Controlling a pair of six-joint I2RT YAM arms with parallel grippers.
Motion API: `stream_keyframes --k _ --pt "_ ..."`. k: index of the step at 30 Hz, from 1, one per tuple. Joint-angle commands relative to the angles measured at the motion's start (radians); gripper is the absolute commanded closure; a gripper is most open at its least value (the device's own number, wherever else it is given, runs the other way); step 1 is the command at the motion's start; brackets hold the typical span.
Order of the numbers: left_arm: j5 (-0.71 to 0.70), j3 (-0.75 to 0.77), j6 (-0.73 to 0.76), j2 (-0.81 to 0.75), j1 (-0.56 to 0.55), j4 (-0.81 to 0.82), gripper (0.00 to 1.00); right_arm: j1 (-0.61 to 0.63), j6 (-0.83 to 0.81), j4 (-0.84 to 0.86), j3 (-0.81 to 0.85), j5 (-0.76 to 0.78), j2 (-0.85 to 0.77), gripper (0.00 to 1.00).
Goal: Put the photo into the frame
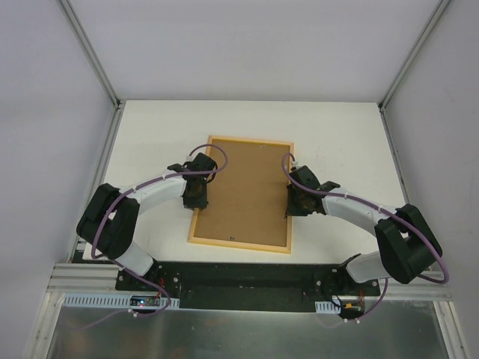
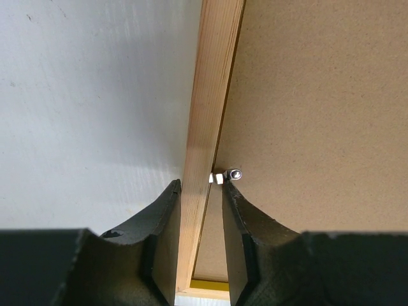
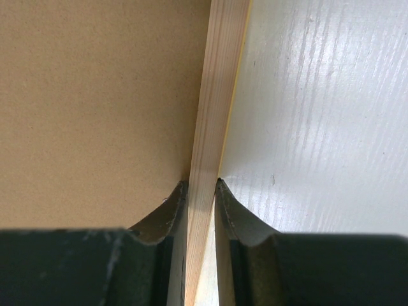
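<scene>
The frame [image 1: 239,244] lies face down on the white table, its pale wood back upward, with a brown backing board [image 1: 247,191] set inside it. My left gripper [image 1: 196,200] straddles the left rail [image 2: 210,95], one finger outside on the table side and one inside over the board, shut on that rail. My right gripper [image 1: 292,206] is shut on the right rail [image 3: 220,83] in the same way. A strip of the yellow front [image 2: 210,285] shows at the frame's near corner. The photo is not in view.
A small metal retaining tab [image 2: 229,174] sits on the board by the left gripper's inner finger. White table [image 1: 150,134] surrounds the frame. Grey enclosure walls with metal posts stand at the left, right and back. The arm bases sit on a black rail at the near edge.
</scene>
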Motion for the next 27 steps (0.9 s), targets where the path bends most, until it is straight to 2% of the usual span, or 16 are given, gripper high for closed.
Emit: stream_keyframes --k 1,4,16,18,20,22,27 --pt "-0.026 -0.002 -0.027 0.077 0.02 0.049 0.96 0.0 -0.037 -0.032 -0.053 0.006 0.038 1.0" --pt "-0.028 0.006 -0.03 0.088 0.022 0.054 1.0 0.001 -0.037 -0.032 -0.055 0.009 0.035 1.0" --pt "-0.008 0.024 -0.009 0.102 0.036 0.06 1.0 0.0 -0.028 -0.032 -0.046 -0.001 0.027 0.99" --pt "0.001 0.026 -0.001 0.1 0.036 0.06 1.0 0.001 -0.021 -0.027 -0.041 -0.008 0.022 0.91" --pt "0.007 0.027 0.002 0.096 0.036 0.06 1.0 0.007 -0.014 -0.03 -0.031 -0.011 0.022 0.77" --pt "0.015 0.027 0.004 0.09 0.034 0.06 1.0 0.021 -0.008 -0.032 -0.018 -0.004 0.024 0.68" --pt "0.023 0.023 0.002 0.09 0.033 0.061 1.0 0.059 0.009 -0.043 0.012 0.018 0.051 0.58"
